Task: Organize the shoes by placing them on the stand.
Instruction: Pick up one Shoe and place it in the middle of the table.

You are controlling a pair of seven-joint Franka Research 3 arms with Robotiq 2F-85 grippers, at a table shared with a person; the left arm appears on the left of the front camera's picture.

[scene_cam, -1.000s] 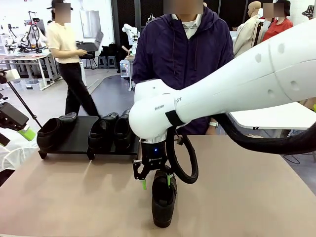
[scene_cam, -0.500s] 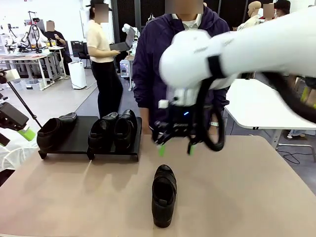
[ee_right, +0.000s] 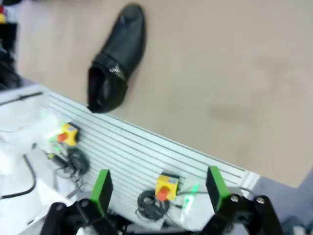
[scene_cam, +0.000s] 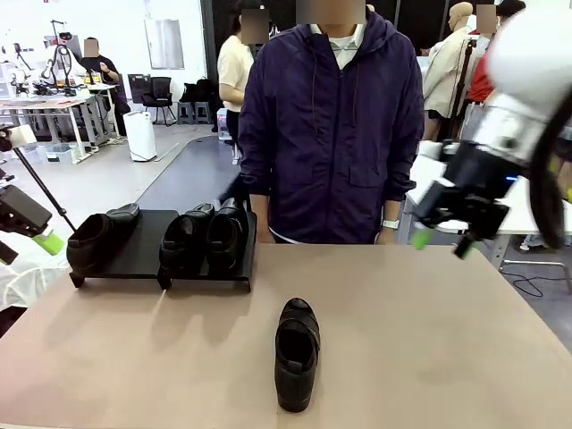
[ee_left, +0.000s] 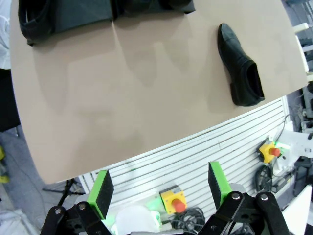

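Right pincer (scene_cam: 441,242) lifted away from the loose shoe (scene_cam: 297,352), now spread, empty; three shoes on stand (scene_cam: 138,259), one left

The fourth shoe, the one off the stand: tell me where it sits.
In the front view the loose shoe lies alone on the tan table, near the front edge at centre, in front of and right of the stand.
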